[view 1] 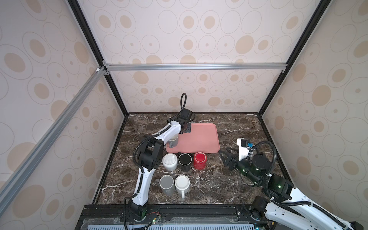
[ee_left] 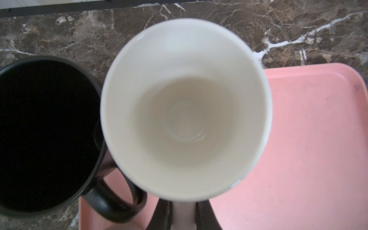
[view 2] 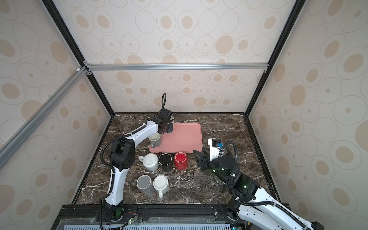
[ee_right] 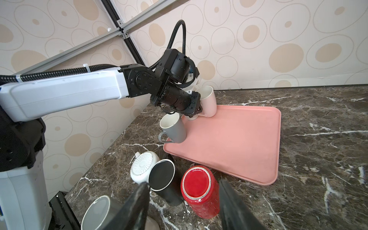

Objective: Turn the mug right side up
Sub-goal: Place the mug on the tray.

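Observation:
A pale pink mug (ee_right: 208, 101) with a white inside (ee_left: 185, 109) stands mouth up, leaning a little, over the far left corner of the pink tray (ee_right: 239, 143). My left gripper (ee_left: 183, 211) is shut on its handle; the arm hides that mug in both top views. Whether its base touches the tray I cannot tell. My right gripper (ee_right: 184, 182) is open and hovers well above and to the right of a red mug (view 1: 199, 160) that sits bottom up on the marble.
Beside the red mug, a black mug (view 1: 184, 161) and a white ribbed one (view 1: 169, 161) are bottom up. A grey mug (view 1: 166, 184) and a white mug (view 1: 182, 184) are nearer the front. An upright grey mug (view 1: 173, 140) and an upright black mug (ee_left: 45, 135) are at the tray's left edge.

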`<act>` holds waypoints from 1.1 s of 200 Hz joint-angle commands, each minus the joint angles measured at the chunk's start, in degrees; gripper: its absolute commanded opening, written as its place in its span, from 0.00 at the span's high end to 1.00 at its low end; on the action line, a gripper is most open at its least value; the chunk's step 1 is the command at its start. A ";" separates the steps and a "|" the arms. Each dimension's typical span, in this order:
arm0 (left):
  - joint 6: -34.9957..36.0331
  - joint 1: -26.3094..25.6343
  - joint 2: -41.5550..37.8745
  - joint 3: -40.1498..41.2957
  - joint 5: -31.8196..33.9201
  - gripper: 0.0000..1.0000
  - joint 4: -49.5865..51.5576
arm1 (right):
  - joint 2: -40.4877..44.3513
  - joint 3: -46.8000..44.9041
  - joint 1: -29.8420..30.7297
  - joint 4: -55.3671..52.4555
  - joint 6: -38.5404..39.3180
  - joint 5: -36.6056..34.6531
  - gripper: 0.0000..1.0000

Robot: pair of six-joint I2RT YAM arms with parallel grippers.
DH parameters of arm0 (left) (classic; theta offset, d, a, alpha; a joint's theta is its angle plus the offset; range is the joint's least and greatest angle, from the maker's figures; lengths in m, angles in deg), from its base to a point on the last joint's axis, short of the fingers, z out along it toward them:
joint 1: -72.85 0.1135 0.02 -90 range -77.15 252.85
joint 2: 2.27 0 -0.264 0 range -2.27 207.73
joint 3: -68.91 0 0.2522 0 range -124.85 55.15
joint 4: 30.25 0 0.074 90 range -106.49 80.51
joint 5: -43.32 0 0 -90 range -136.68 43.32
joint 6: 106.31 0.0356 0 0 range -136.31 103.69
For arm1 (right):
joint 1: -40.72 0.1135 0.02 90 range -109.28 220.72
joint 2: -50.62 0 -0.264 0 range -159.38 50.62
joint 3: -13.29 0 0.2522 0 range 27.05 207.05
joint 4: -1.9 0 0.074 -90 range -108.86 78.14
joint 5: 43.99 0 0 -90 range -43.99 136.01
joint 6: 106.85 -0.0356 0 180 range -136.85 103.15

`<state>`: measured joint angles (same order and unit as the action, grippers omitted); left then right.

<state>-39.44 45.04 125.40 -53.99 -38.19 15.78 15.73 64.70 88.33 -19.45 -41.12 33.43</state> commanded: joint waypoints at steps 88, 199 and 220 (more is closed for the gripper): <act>-0.72 0.44 -0.51 -2.53 0.74 0.64 -0.90 | 1.35 -0.65 -0.14 -0.84 0.15 -1.57 0.37; -5.26 0.13 -25.43 18.72 -9.12 0.35 -18.10 | -3.20 0.70 -0.08 -4.63 -1.37 0.37 0.10; -7.40 -0.11 -33.01 27.59 -13.46 0.28 -24.71 | -6.50 1.41 -0.15 -6.06 -2.09 0.94 0.07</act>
<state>-43.68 45.19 98.74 -33.60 -46.01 -0.76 12.01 64.74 88.27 -22.82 -42.21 33.39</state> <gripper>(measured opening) 0.688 0.920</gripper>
